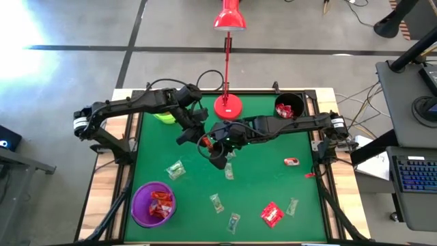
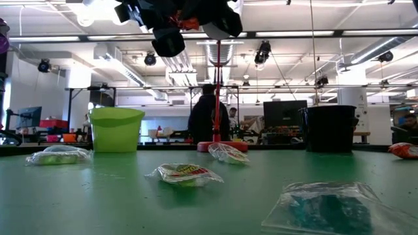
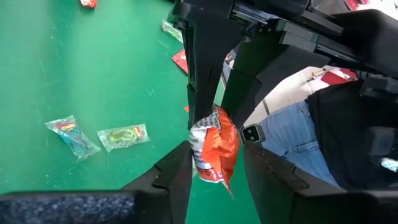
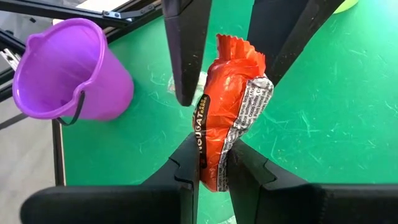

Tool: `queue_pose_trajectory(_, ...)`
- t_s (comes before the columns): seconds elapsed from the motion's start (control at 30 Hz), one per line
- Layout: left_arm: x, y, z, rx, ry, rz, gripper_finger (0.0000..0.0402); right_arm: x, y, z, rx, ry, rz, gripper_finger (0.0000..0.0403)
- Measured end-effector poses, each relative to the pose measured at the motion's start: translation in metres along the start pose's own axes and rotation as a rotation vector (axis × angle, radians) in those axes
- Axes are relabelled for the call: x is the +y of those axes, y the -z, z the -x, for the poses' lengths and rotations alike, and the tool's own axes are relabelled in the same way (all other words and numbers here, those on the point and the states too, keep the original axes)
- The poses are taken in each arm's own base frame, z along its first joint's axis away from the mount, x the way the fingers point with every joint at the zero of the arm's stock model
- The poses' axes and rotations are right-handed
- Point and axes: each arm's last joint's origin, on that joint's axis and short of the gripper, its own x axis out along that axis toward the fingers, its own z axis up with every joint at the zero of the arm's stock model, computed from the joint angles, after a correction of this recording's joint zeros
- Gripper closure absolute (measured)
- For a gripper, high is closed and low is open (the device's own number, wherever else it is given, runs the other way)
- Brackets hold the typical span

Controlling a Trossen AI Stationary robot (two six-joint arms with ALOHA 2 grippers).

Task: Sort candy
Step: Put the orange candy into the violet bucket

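My right gripper [image 4: 214, 146] is shut on an orange-wrapped candy [image 4: 230, 106] high over the middle of the table [image 1: 205, 142]. My left gripper [image 3: 216, 149] is open and faces the right one, with a finger on either side of the candy's other end [image 4: 239, 50]. In the low view both grippers [image 2: 173, 23] show at the top, well above the cloth. Several more candies lie flat on the green cloth, greenish ones [image 1: 176, 169] [image 1: 217, 202] and red ones [image 1: 272, 214] [image 1: 292, 161]. My right gripper pinches the orange candy between its two fingers at one end of the wrapper [image 4: 211, 165]. The candy sticks out past the fingertips, lifted clear of the table. My left gripper's fingers [image 3: 177, 171] stand close beside the candy's other end; I cannot tell whether they touch it.
A purple cup [image 1: 153, 203] with red candies stands near the front left. A lime-green cup [image 1: 164, 116] stands far left and a black cup [image 1: 290, 107] with red candy far right. The red lamp's base [image 1: 227, 106] sits at the far edge. A person [image 2: 209, 117] stands beyond the table.
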Motion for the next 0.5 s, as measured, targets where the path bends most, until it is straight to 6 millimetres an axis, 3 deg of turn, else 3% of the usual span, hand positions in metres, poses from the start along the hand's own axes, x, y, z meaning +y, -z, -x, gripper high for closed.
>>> queue_pose_trajectory(0.5, -0.0009, -0.0061, -0.0005, -0.042, -0.001, -0.048, 0.0255, 0.0, -0.001, -0.0002, -0.011, 0.002, 0.015, 0.0355)
